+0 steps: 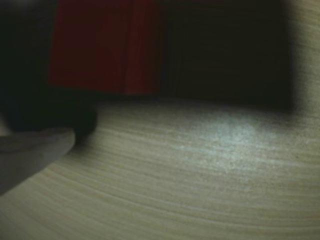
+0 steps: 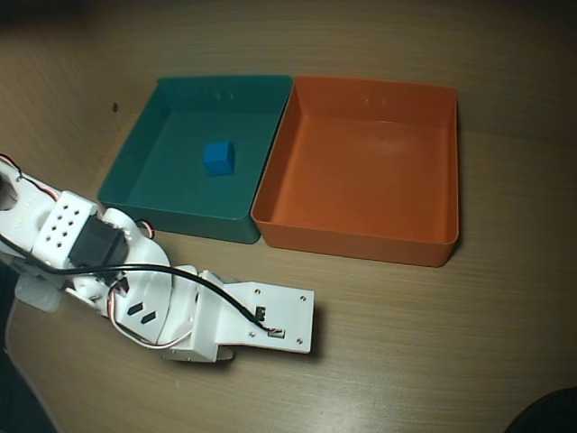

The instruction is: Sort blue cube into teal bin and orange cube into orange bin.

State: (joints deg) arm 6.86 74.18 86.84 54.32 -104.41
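Blue cube (image 2: 218,157) sits in teal bin (image 2: 135,176), done. Red-orange cube seen close by the fingers; orange bin (image 2: 361,239) empty. Can't tell if fingers are open. Lift arm & look 1st.

blue cube (image 2: 219,157) in teal bin (image 2: 135,167) | orange bin (image 2: 446,171) touching its right, overhead view

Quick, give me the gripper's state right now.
Gripper: cannot be told. The wrist view is dark and blurred with a red-orange block close by; the overhead view hides the fingers under the arm.
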